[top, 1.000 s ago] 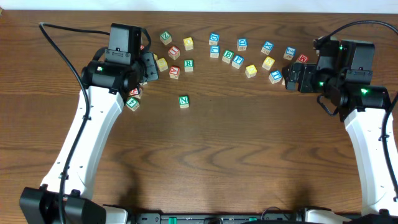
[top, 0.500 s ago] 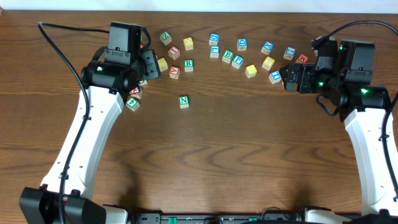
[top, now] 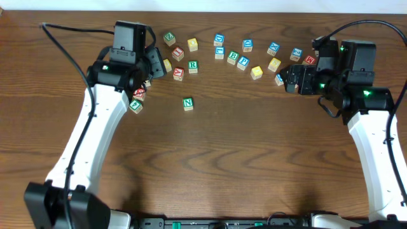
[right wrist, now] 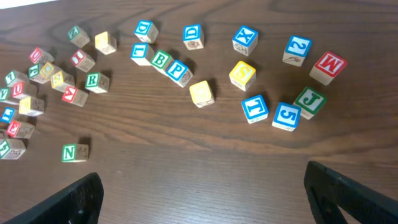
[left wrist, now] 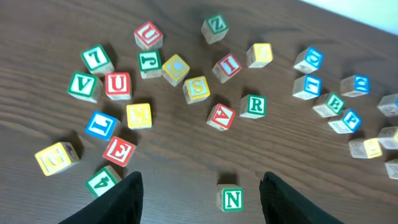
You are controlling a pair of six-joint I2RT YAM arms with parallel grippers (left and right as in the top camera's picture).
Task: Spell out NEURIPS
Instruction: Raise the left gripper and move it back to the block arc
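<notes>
The N cube (top: 187, 103) sits alone on the table (top: 241, 159) below the scatter, just where it was a second ago. No second letter stands beside it, so I judge the word barely begun. The R cube (top: 193, 65) lies above it, with the P cube (top: 243, 62) and the pale-yellow-topped cube (top: 256, 72) further right. What has changed is my arms. The left gripper (top: 154, 60) has crept up over the left-hand cluster and spread its fingers to a middling gap, holding nothing. The right gripper (top: 289, 77), spread wide and empty, has slid in toward the right-hand cubes. I read both as lining up for picks. The left wrist view gives me the red E cube (left wrist: 119, 150), U cube (left wrist: 118, 84) and I cube (left wrist: 227, 67), which the overhead hides beneath the arm or leaves too small to read.
</notes>
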